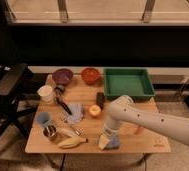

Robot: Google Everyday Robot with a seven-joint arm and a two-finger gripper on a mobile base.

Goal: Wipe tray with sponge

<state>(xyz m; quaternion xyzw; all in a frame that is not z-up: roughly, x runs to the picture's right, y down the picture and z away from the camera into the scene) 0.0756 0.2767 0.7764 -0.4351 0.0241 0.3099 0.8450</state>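
The green tray (149,92) stands at the back right of the wooden table (148,142). A sponge (108,143), yellow and blue, lies near the table's front edge. My white arm reaches in from the right and bends down. My gripper (109,134) points down right on top of the sponge, well in front of the tray.
A purple bowl (62,76) and an orange bowl (90,75) stand at the back. A white cup (46,93), blue cup (43,118), metal cup (50,131), banana (72,143), blue cloth (76,113) and an apple (94,110) fill the left half. A black chair (8,87) stands at left.
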